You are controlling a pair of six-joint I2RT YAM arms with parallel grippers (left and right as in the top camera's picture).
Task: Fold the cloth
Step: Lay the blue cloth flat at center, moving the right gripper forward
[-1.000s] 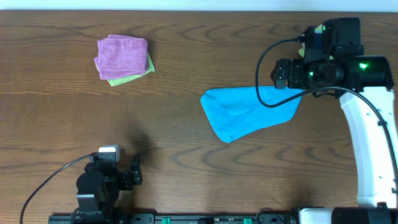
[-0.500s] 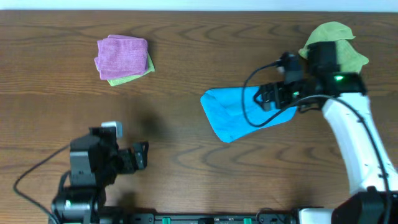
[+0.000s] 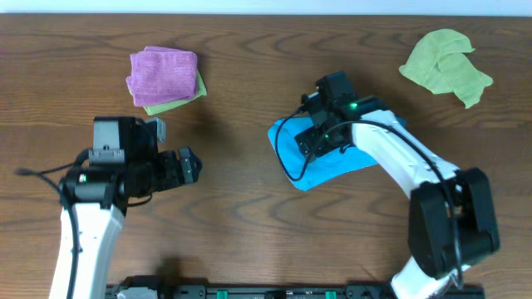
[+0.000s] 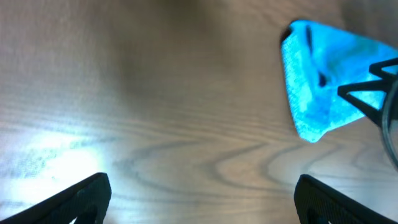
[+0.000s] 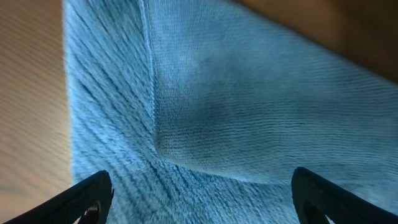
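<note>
Hovering low over the blue cloth (image 3: 328, 173), the right hand (image 3: 316, 139) has its fingers (image 5: 87, 196) spread wide with nothing between them. The right wrist view does not show whether the tips touch the fabric. The cloth lies right of centre on the counter (image 3: 249, 224). It forms a rough wedge, with a rounded end toward the middle and much of the rest hidden under the right arm. One layer is already lapped over another, and a stitched hem (image 5: 151, 74) runs down to a soft corner in the right wrist view. The left hand (image 3: 191, 166) is also spread and empty, well apart from the cloth on the bare counter, with the cloth's rounded end visible ahead of it in the left wrist view. A pink cloth (image 3: 162, 75) sits folded on a pale green one at the far left, and a crumpled green cloth (image 3: 445, 66) lies at the far right, both clear of the work. Assessment: the fabric looks like a light, limp, napped towel with good grip for the pads. It will sag and drag rather than hold a shape. It is best taken by a pinch at the hemmed edge or a free corner, catching a single layer, and lifted only enough to clear the counter. A bite into the middle would likely bunch both layers.
</note>
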